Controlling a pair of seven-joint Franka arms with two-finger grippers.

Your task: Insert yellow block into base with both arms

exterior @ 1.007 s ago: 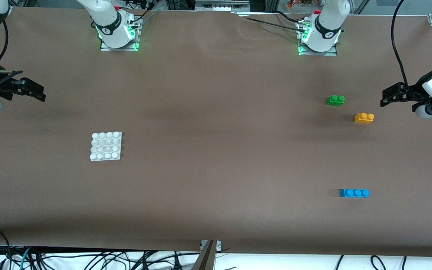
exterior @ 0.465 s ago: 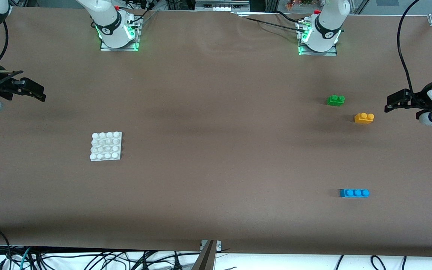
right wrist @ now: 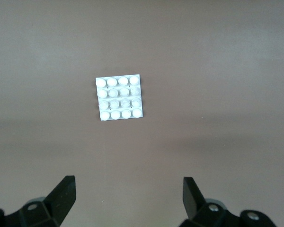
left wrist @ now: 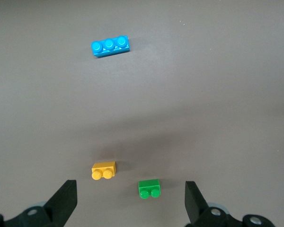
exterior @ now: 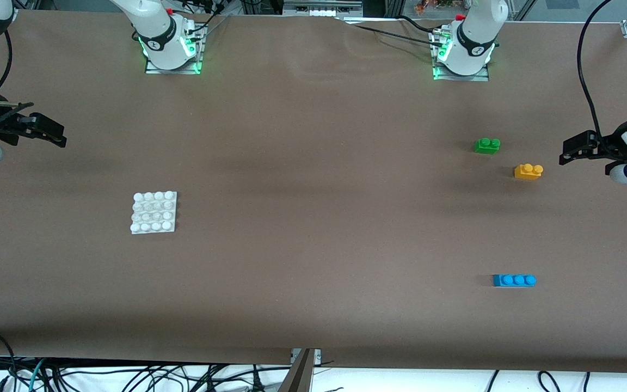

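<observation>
Yellow block [exterior: 528, 171] lies clear of both the left gripper's [exterior: 568, 153] and right gripper's [exterior: 59, 137] spread, empty jaws.

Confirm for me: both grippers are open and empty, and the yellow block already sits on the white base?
Not quite. In the front view the yellow block lies on the table beside the green brick, apart from the base. Left gripper and right gripper are open, empty.

Left gripper [exterior: 565, 153] up in the air over the desk's left-arm end, fingers [left wrist: 62, 202] spread wide, holding nothing. Right gripper [exterior: 59, 137] raised over the right-arm end, fingers [right wrist: 61, 196] likewise parted and empty. Both wrists angled down toward the desk.
</observation>
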